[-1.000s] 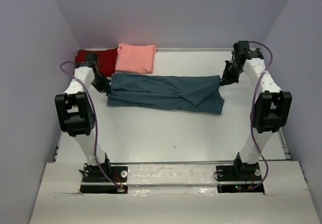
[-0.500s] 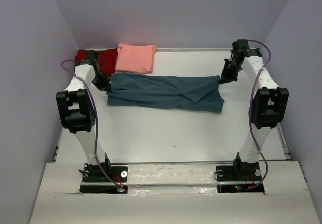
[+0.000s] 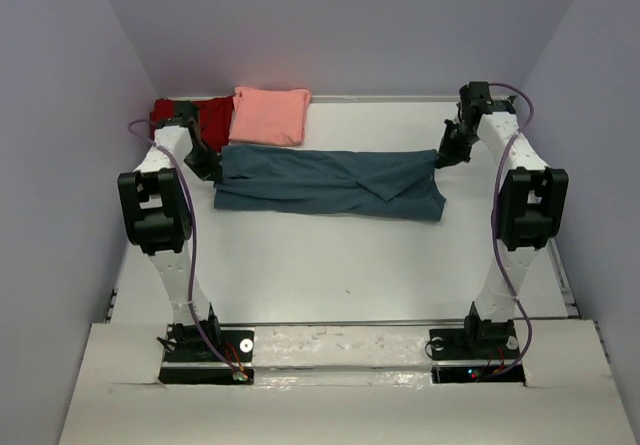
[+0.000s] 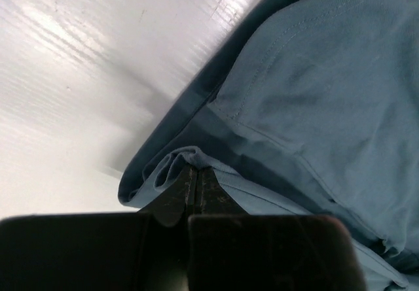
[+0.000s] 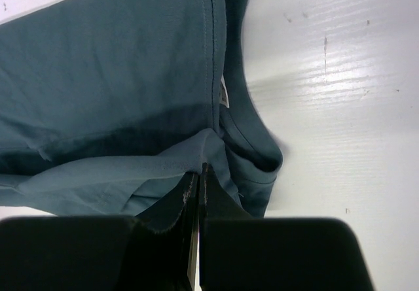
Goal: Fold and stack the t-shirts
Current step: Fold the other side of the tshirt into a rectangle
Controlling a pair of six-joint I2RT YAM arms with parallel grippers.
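1. The teal-blue t-shirt (image 3: 325, 180) lies on the white worktop (image 3: 350, 265) as a long band folded lengthwise. It runs left to right across the far half of the surface, spanning the gap between the two tools.
2. The left tool (image 3: 207, 162) sits at the band's left end and is closed on the cloth there. In the left wrist view its fingers (image 4: 171, 199) are pressed together, with a bunched fold of the teal hem pinched at their tips. The rest of the shirt spreads away to the upper right.
3. The right tool (image 3: 447, 155) sits at the band's far right corner and is also closed on the cloth. In the right wrist view its fingers (image 5: 216, 203) meet on a thin layer of teal fabric, close to a straight stitched hem and a small label.
4. On the right half of the band a diagonal flap lies over the layer beneath. The near right corner rests flat on the worktop, apart from the right tool.
5. The dark red t-shirt (image 3: 205, 120) lies in the far left corner, just behind the left tool.
6. The folded salmon-pink t-shirt (image 3: 270, 115) overlaps the red one's right side. Its near edge is just beside the teal band's far edge.
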